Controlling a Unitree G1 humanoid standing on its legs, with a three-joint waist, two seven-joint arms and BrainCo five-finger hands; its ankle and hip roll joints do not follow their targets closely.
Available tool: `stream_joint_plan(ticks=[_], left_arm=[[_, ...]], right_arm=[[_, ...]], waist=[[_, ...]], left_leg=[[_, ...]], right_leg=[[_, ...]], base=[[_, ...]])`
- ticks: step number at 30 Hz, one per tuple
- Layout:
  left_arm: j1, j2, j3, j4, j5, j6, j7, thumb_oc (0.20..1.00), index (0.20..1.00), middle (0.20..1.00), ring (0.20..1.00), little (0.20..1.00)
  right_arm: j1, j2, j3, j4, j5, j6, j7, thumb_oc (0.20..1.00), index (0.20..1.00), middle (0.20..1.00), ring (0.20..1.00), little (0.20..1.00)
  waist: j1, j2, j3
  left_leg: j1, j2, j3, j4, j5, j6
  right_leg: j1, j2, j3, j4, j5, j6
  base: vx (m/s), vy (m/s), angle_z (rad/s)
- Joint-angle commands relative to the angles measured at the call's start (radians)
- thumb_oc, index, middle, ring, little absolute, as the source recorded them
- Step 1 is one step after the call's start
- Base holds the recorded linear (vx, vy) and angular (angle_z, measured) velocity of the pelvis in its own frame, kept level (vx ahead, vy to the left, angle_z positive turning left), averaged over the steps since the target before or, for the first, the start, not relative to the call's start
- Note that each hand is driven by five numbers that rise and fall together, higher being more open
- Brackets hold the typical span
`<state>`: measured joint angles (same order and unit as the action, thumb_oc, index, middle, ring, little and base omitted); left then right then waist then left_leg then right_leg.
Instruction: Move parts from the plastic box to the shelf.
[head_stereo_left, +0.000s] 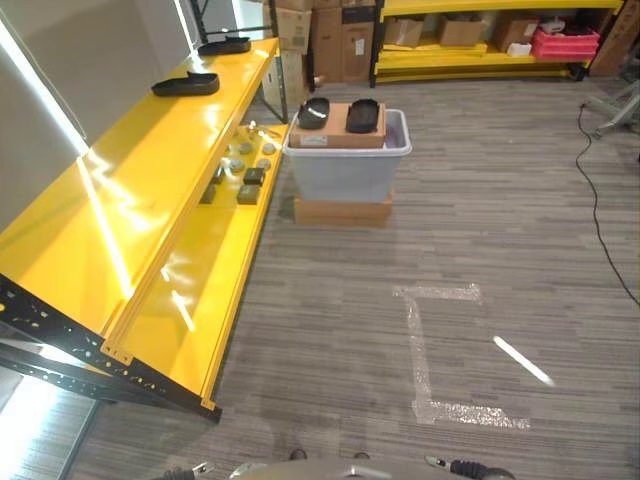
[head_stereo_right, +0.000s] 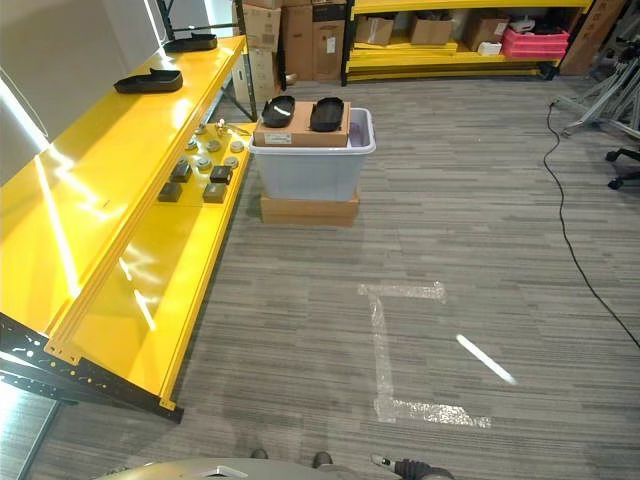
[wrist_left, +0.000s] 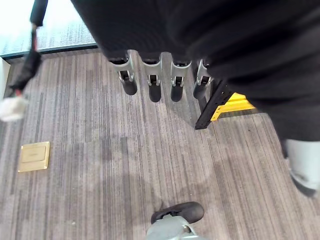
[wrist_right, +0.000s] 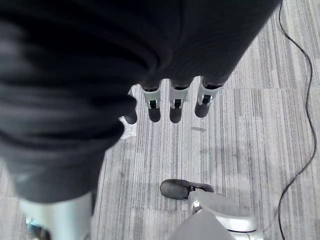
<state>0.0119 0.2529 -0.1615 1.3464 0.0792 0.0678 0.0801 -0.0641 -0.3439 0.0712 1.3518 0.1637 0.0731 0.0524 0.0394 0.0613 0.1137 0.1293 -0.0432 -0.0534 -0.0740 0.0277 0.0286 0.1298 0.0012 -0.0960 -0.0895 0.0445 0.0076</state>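
On the yellow shelf (head_stereo_left: 150, 170) at far left, a cluster of small parts (head_stereo_left: 242, 170) already sits near its right edge, with two dark trays (head_stereo_left: 186, 85) farther back. Just right of the shelf stands the plastic box (head_stereo_left: 347, 160) on a cardboard base (head_stereo_left: 342, 211) — a carton (head_stereo_left: 338, 127) bearing two black parts (head_stereo_left: 362, 115) rests across its rim. Left hand (wrist_left: 152, 82) and right hand (wrist_right: 175, 105) hang over bare floor, fingers straight, holding nothing. Judgement: partly done — the box's parts remain to move, and it is well apart from both hands.
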Motion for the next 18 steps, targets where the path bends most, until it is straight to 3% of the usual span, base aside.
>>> stream_joint_plan(ticks=[1,18], left_arm=[[-0.066,0.021,0.019,0.060,-0.024,-0.002,0.016,1.000,1.000,1.000,1.000,1.000],[-0.060,-0.003,0.073,0.009,-0.141,-0.031,0.041,1.000,1.000,1.000,1.000,1.000]], right_arm=[[-0.022,0.006,0.002,0.037,0.047,-0.003,-0.018,1.000,1.000,1.000,1.000,1.000],[0.006,0.024,-0.007,-0.002,0.116,-0.030,-0.017,1.000,1.000,1.000,1.000,1.000]], waist=[[0.010,-0.027,0.009],[0.014,-0.044,0.005]], left_leg=[[-0.002,0.037,-0.084,-0.013,-0.030,-0.080],[-0.007,0.033,-0.093,-0.013,-0.024,-0.083]], right_leg=[[0.039,-0.078,0.030,0.002,-0.047,0.112],[0.037,-0.077,0.026,0.002,-0.044,0.110]], base=[[0.00,0.000,0.00],[0.00,0.000,0.00]])
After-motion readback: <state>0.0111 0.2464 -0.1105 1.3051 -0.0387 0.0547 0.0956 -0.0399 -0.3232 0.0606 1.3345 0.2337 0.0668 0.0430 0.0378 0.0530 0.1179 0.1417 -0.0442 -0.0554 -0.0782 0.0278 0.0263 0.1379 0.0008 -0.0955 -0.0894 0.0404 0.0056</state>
